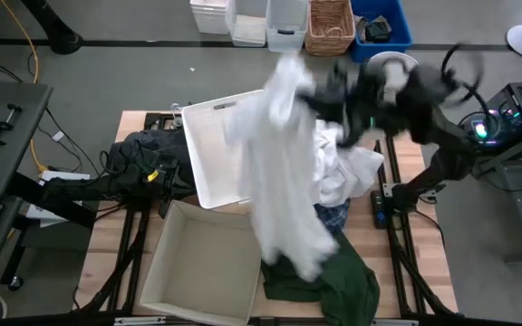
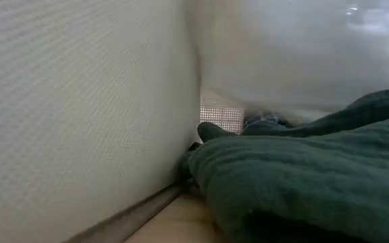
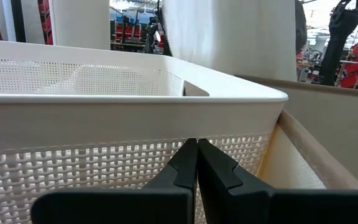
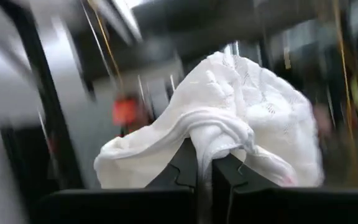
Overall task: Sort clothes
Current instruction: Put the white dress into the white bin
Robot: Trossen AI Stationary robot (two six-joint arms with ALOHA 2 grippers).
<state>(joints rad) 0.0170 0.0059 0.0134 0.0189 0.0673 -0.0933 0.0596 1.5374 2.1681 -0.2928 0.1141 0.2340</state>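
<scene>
My right gripper (image 1: 312,94) is raised high over the table's far side, shut on a long white garment (image 1: 284,172) that hangs below it. On the table lie a heap of white clothes (image 1: 350,167), a blue plaid piece (image 1: 334,217) and a dark green garment (image 1: 326,286), which also fills the low view's right (image 2: 316,175). Dark clothes (image 1: 148,145) lie at the left. My left gripper (image 3: 197,155) rests shut at the table's left, just before the white slotted basket's wall (image 3: 104,168). My right gripper pinches a bunched, gathered fold of the white knit garment (image 4: 219,140) between its two fingers (image 4: 182,168), several layers together. Some cloth billows out past the fingers; the rest hangs down slack. Whether its lower end (image 1: 311,264) is clear of the green garment, I cannot tell.
The white slotted basket (image 1: 208,136) stands at the table's middle left. A beige open box (image 1: 166,272) sits in front of it at the near edge. Beyond the table's far edge stand white bins, a wicker basket (image 1: 329,25) and a blue crate (image 1: 397,27).
</scene>
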